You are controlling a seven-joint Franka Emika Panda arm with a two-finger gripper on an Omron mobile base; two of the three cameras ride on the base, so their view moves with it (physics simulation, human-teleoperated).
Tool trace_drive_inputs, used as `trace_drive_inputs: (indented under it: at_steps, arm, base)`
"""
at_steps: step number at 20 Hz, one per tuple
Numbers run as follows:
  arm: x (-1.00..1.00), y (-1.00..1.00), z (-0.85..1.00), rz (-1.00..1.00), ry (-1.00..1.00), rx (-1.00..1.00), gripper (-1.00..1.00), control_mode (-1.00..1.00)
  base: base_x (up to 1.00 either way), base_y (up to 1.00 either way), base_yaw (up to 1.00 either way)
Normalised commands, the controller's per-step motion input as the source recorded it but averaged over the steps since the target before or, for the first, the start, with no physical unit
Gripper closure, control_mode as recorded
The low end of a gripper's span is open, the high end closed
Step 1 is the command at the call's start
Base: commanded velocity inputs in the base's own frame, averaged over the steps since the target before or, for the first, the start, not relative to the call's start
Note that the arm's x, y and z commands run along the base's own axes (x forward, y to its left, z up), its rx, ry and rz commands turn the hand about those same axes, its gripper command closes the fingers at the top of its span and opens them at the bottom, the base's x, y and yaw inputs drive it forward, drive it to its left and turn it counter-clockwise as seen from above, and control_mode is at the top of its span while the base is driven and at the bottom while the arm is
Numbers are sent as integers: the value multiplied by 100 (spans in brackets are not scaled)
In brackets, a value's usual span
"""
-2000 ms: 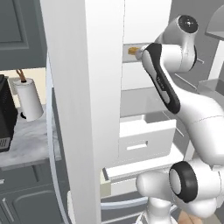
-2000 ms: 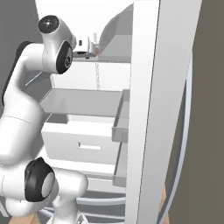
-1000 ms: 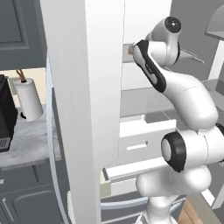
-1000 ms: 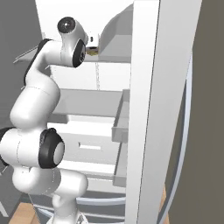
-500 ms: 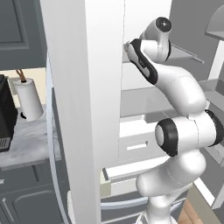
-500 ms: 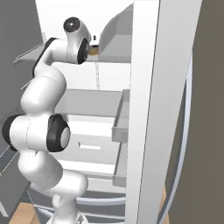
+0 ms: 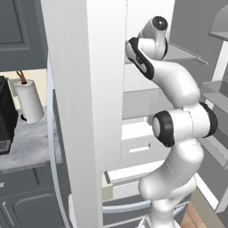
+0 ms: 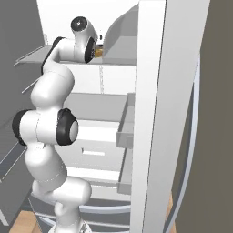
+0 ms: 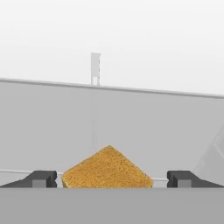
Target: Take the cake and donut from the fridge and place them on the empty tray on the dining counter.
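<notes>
The fridge stands open, its white door close on the right in the right base view. My arm reaches up onto an upper shelf. The cake, a small tan-brown squarish piece, lies corner-on between my fingertips in the hand view. My gripper is open around it, with a gap on each side. A sliver of the cake shows just past the hand in the right base view. The donut, the tray and the dining counter are out of view.
White drawers sit below the shelf and grey door bins jut out on the right. Left of the fridge, a marble wall counter carries a paper towel roll and a dark appliance.
The arm has stretched up and deeper into the fridge, carrying the hand along the upper shelf to the cake. The jaws have stayed open.
</notes>
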Motion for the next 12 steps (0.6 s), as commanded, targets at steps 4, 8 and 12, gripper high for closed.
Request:
trace_drive_inputs:
  at_steps: [4, 8, 12]
  arm:
    - [0, 0, -3, 0, 1, 0, -100, -100]
    - [1, 0, -28, 0, 1, -2, -100, -100]
    - [2, 0, -52, 0, 0, -4, -100, -100]
  base:
    - [0, 0, 0]
    - [0, 0, 0]
    - [0, 0, 0]
